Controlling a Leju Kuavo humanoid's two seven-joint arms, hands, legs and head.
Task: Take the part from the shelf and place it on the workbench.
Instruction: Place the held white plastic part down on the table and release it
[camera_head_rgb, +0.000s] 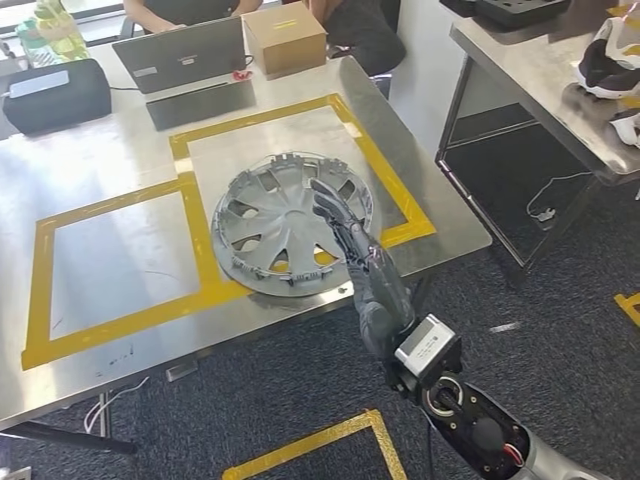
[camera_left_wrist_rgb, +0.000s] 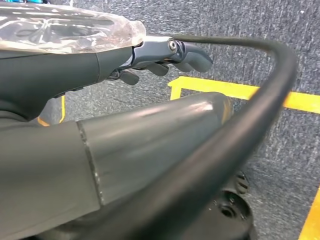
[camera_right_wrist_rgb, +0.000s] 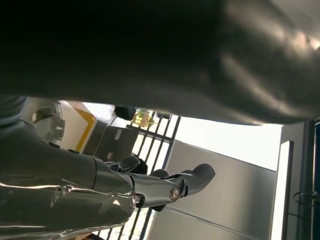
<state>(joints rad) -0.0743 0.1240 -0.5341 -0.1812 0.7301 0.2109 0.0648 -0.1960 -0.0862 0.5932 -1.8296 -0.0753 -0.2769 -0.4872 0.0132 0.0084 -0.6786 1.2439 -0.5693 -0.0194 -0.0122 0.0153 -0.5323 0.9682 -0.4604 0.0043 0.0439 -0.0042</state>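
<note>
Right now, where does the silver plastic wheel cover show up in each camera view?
Head view: the silver plastic wheel cover lies mid-picture on the steel workbench, with the right hand over its near edge.
Left wrist view: not in it; this view looks at carpet floor.
Right wrist view: cannot tell; a pale edge beside the tape may be it.
Shared landmark: the yellow tape frame, in the head and right wrist views.

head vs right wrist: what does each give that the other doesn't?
Head view alone: the wheel cover lying flat on the workbench, overlapping the yellow tape outline, plus a cardboard box at the far edge. Right wrist view alone: a close side look at the fingers, extended with nothing between them. Both show the right hand holding nothing.
</note>
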